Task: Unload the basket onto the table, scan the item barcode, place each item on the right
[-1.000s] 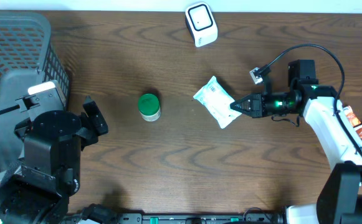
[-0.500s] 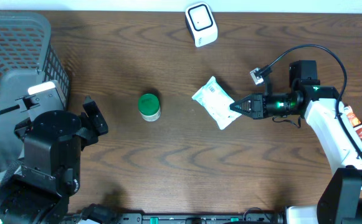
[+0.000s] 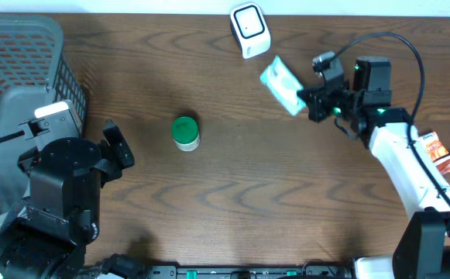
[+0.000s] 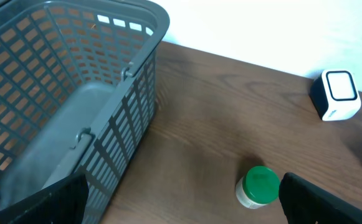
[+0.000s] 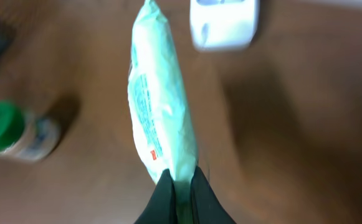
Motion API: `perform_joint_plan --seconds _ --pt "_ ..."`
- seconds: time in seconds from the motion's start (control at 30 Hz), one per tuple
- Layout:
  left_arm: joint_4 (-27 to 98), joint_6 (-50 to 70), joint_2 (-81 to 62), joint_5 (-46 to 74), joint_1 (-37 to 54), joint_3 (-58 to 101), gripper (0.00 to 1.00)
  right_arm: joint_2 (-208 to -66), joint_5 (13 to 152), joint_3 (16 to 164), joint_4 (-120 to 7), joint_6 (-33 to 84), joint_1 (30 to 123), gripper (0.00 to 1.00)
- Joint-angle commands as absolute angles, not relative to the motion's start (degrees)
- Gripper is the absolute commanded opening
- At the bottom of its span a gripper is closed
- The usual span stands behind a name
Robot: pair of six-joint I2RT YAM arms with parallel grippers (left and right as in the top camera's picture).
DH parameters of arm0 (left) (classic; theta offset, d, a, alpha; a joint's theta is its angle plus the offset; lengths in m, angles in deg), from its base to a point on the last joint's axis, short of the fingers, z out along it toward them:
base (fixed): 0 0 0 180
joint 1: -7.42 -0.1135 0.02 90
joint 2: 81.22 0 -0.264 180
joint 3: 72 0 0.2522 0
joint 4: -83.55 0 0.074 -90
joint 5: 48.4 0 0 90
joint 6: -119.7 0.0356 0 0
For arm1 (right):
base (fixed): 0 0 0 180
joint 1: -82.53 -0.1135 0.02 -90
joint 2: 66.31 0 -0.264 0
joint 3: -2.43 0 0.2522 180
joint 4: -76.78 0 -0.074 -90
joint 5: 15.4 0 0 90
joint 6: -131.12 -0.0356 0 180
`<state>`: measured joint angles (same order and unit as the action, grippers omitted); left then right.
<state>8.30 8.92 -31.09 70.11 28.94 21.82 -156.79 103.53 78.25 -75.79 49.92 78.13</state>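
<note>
A pale green and white soft packet (image 3: 281,85) (image 5: 162,106) hangs above the table, turned on edge. My right gripper (image 3: 305,99) (image 5: 182,186) is shut on the packet's near end. The white barcode scanner (image 3: 250,29) (image 5: 225,23) stands at the back of the table, just beyond the packet's far tip. Over at the left my left gripper (image 4: 181,202) stays open with nothing between its fingers. A green-lidded jar (image 3: 184,132) (image 4: 257,186) stands on the table just ahead of its right finger.
A grey plastic basket (image 3: 23,93) (image 4: 62,93) fills the left end of the table. A red and white snack wrapper (image 3: 441,151) lies at the right edge behind my right arm. The tabletop is dark wood.
My right gripper has carried the packet back toward the scanner, turning it on edge. The left arm has not moved.
</note>
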Motion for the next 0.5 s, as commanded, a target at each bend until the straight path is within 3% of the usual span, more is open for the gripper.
perform_joint_plan --seconds 0.0,0.23,0.47 --pt "8.32 8.83 -31.14 70.79 28.7 21.77 0.98 -156.68 90.52 78.47 -82.04 50.94 75.46 0.01" --pt "8.32 8.83 -31.14 70.79 28.7 21.77 0.98 -164.02 84.73 82.4 -95.83 54.42 74.13 0.01" --pt "8.32 8.83 -31.14 70.79 28.7 21.77 0.98 -178.16 77.71 96.87 -96.9 62.14 73.41 0.01"
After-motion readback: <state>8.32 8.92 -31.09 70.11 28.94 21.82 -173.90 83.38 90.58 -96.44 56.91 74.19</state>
